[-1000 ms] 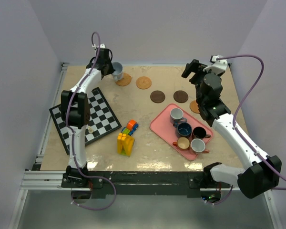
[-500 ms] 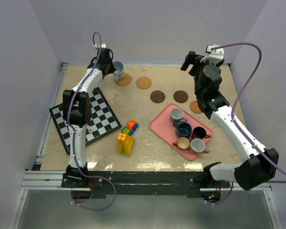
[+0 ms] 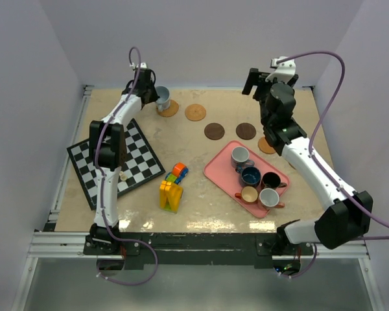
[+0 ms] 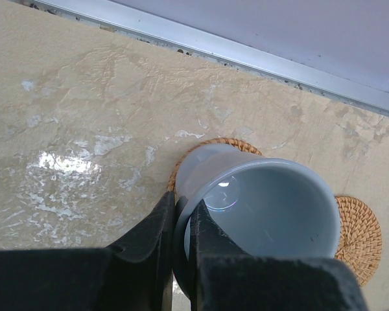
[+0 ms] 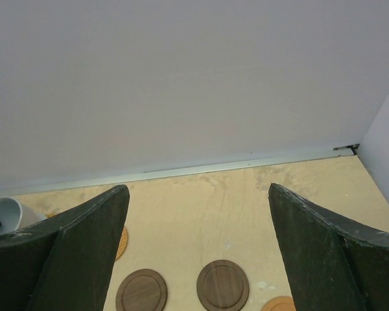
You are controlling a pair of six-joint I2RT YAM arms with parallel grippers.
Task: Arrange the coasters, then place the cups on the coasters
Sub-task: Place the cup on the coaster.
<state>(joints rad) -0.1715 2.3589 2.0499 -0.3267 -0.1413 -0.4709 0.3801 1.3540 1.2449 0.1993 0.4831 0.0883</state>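
Though tilted, pale cup (image 4: 259,207) over coaster (image 4: 215,144).

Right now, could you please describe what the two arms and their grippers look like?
Both the left arm and the right arm have white links joined by black joint housings. A purple cable loops from each wrist down towards the base. The left gripper and right gripper each carry two dark, matte, wedge-shaped fingers tapering to the tips. No markings are legible.
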